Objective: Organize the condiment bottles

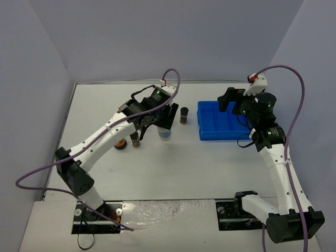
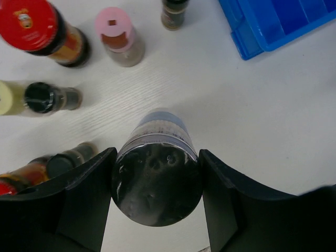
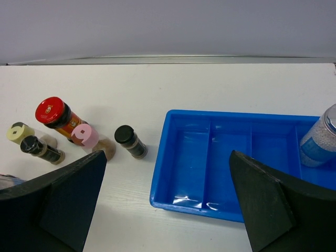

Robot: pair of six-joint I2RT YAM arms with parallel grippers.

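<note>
My left gripper (image 2: pixel 157 153) is shut on a silver-lidded, blue-labelled jar (image 2: pixel 156 181), which is held up above the table (image 1: pixel 165 134). Around it in the left wrist view are a red-lidded dark sauce jar (image 2: pixel 32 26), a pink-capped jar (image 2: pixel 119 35), a cream jar (image 2: pixel 7 97), tiny black-capped jars (image 2: pixel 46 98) (image 2: pixel 67 161) (image 2: pixel 173 13) and part of a second red-lidded jar (image 2: pixel 16 178). My right gripper (image 3: pixel 168 155) is open and empty above the blue tray (image 3: pixel 181 197). A second silver-lidded jar (image 3: pixel 320 137) stands in the tray's right end.
The blue tray (image 1: pixel 210 131) sits at the right of the table with several compartments. One black-capped jar (image 1: pixel 184 115) stands between the left gripper (image 1: pixel 164 122) and the tray. Walls close in the table on the left, back and right.
</note>
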